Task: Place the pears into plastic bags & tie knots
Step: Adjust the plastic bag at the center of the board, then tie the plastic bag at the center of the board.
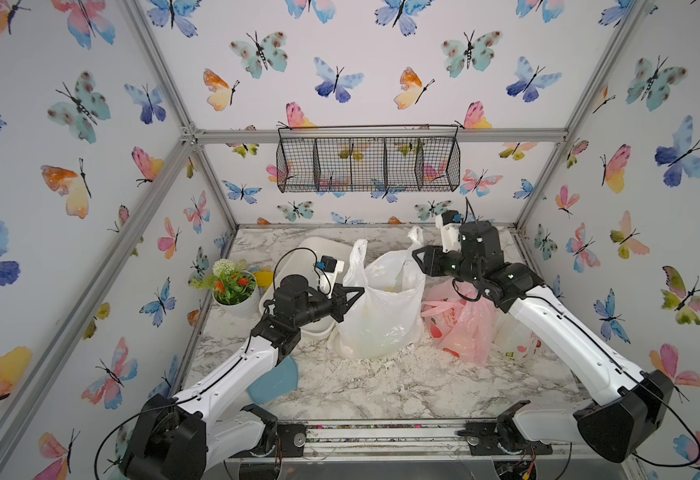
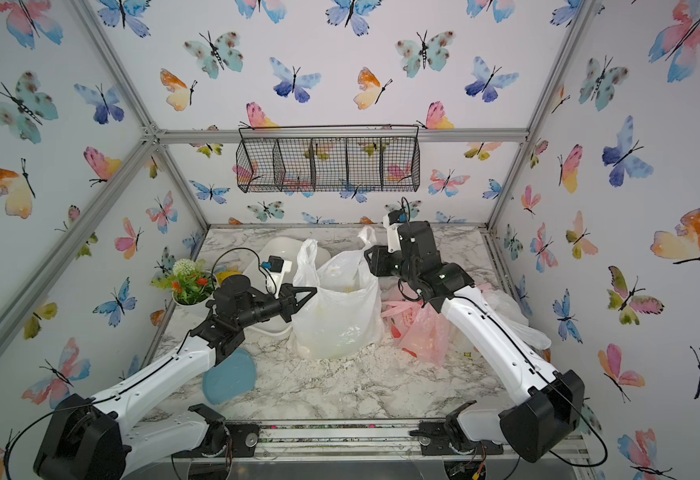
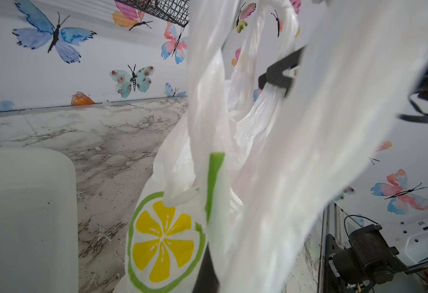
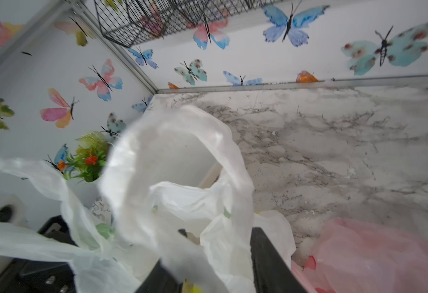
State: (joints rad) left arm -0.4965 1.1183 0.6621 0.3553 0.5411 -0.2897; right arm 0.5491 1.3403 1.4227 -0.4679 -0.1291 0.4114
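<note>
**Operator:** Where's the bag?
**Annotator:** Your lemon bag (image 1: 381, 307) stands upright mid-table (image 1: 381, 395), mouth up. You see the same in both top views (image 2: 335, 307). Both handles (image 1: 358, 257) stick up, untied.

**Operator:** Pears?
**Annotator:** Pale lumps show through the film low in the bag. You can't count pears from that.

**Operator:** My left side?
**Annotator:** Your left gripper (image 1: 354, 293) is at the bag's rim on the tray side. Its jaws are closed on the film just under that handle. In your left wrist view the lemon print (image 3: 164, 241) is right up close.

**Operator:** Right side?
**Annotator:** Your right gripper (image 1: 416, 255) is at the other handle, toward the back wall. In your right wrist view the jaws stand parted, with thin film loose between them. The handle loop (image 4: 177, 157) rises just ahead.

**Operator:** What's around it?
**Annotator:** The pink bag (image 1: 460, 324) slumps just beside the lemon bag, under your right arm. Its top is bunched, and I can't tell if there's a knot. A white bag (image 1: 514, 336) lies past it, mostly hidden by that arm. The tray (image 1: 315, 245) sits behind your left gripper, and the pot (image 1: 236, 307) of flowers is just beside the tray. A blue disc (image 1: 275, 382) lies under your left forearm. The wire basket (image 1: 369, 160) hangs on the back wall.
</note>
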